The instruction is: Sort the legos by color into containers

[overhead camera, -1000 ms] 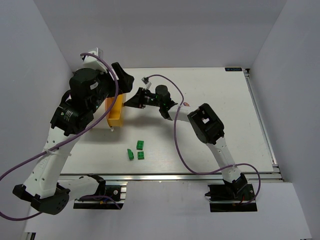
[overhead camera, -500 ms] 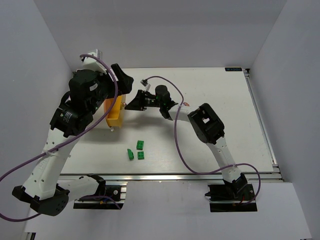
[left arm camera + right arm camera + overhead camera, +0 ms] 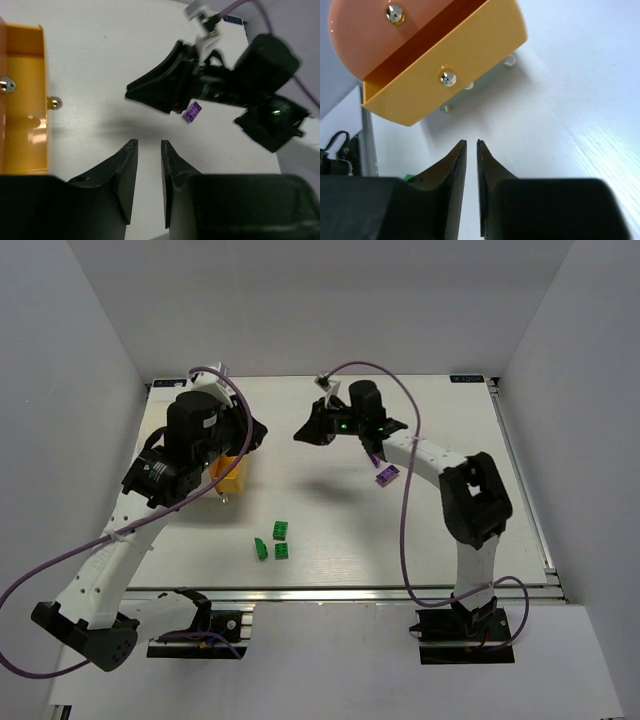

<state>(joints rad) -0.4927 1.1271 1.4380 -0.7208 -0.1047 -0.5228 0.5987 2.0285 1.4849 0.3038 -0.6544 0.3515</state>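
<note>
**L arm** (image 3: 105, 560): base near-left; lower link slants up and away, black wrist section folded over to the right.
**L gripper** (image 3: 149, 145): points right; jaws a narrow gap apart, nothing betw. them.
**R arm** (image 3: 472, 505): base near-right; lower link stands upright, forearm runs left along the far side.
**R wrist** (image 3: 360, 405): small green light lit.
**R gripper** (image 3: 471, 143): points left; jaws almost together, thin slit only, nothing held.
**Both grippers:** face each other tip to tip, near but not touching.
</note>
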